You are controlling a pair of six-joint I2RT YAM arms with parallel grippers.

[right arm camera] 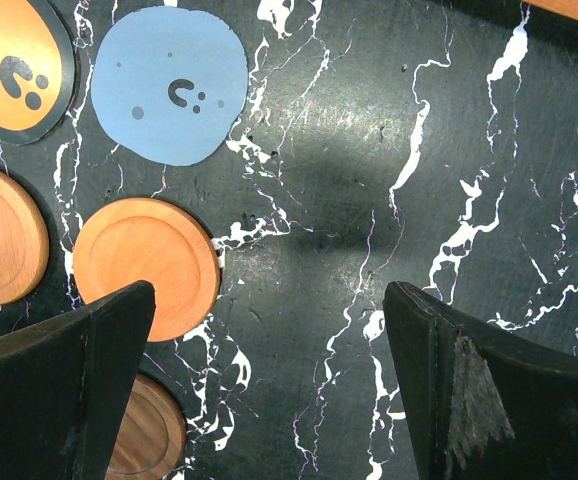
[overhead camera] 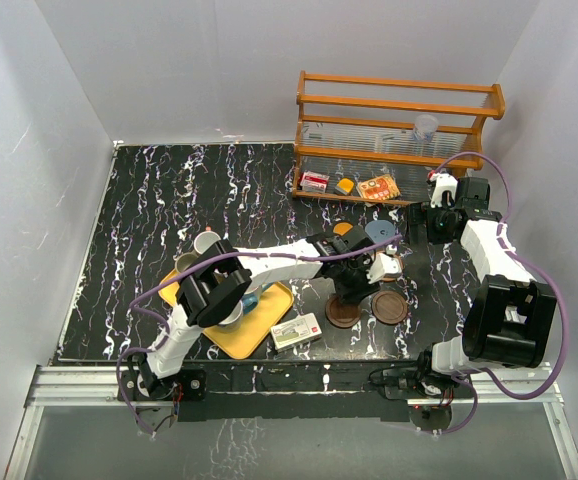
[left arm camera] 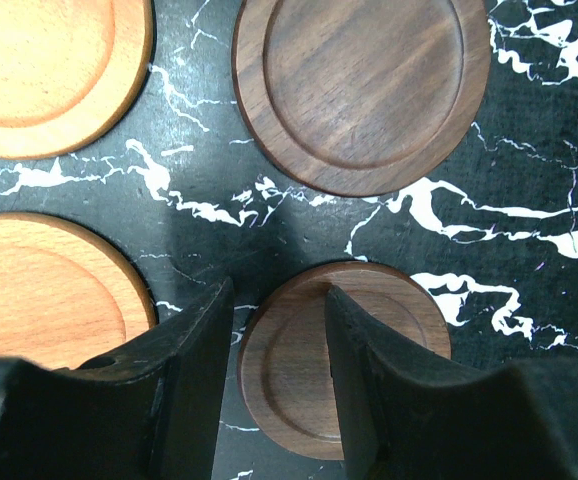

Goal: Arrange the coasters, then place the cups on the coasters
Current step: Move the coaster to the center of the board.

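My left gripper [left arm camera: 279, 300] stands open low over a small dark brown coaster [left arm camera: 379, 330] that lies flat. One finger is just outside the coaster's left rim and the other is over its middle. Another dark brown coaster [left arm camera: 359, 90] and two orange-brown coasters [left arm camera: 39, 300] lie close by. In the top view the left gripper [overhead camera: 354, 288] is above the dark coasters [overhead camera: 390, 308]. My right gripper [right arm camera: 269, 295] is open over bare table. A grey-blue coaster [right arm camera: 169, 85] and an orange-brown one [right arm camera: 144, 265] lie to its left. The cups [overhead camera: 207, 243] stand on the yellow tray [overhead camera: 254, 335], partly hidden by the left arm.
A wooden rack [overhead camera: 399, 130] with a clear plastic cup [overhead camera: 425, 125] stands at the back right. Small packets [overhead camera: 379, 187] lie at its foot. A small box [overhead camera: 297, 332] lies by the tray's right corner. An orange disc with a dark rim [right arm camera: 14, 65] lies beside the grey-blue coaster.
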